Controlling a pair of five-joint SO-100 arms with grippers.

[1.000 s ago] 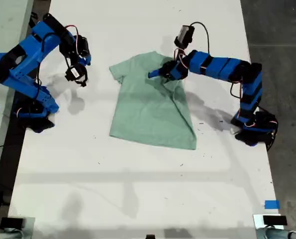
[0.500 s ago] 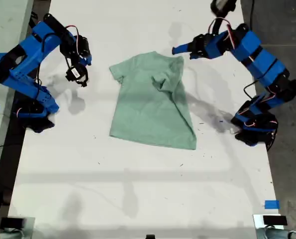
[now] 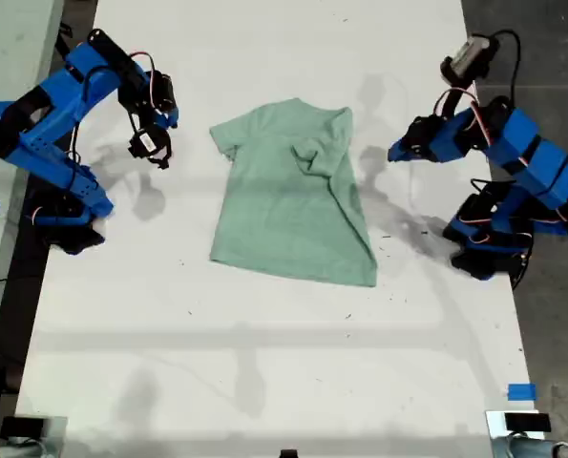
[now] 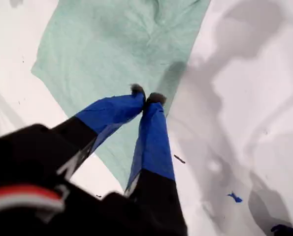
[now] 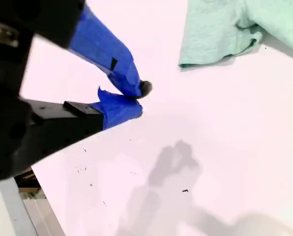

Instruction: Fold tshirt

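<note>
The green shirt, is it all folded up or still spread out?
Partly folded. The pale mint-green cloth t-shirt has its sleeve on the exterior view's right folded inward; the sleeve on that view's left and the body lie flat on the white table.

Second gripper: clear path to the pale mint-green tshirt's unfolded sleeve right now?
Probably yes: only bare white table lies between my second gripper and that sleeve of the tshirt; nothing blocks it.

one tshirt, two arms, one table
</note>
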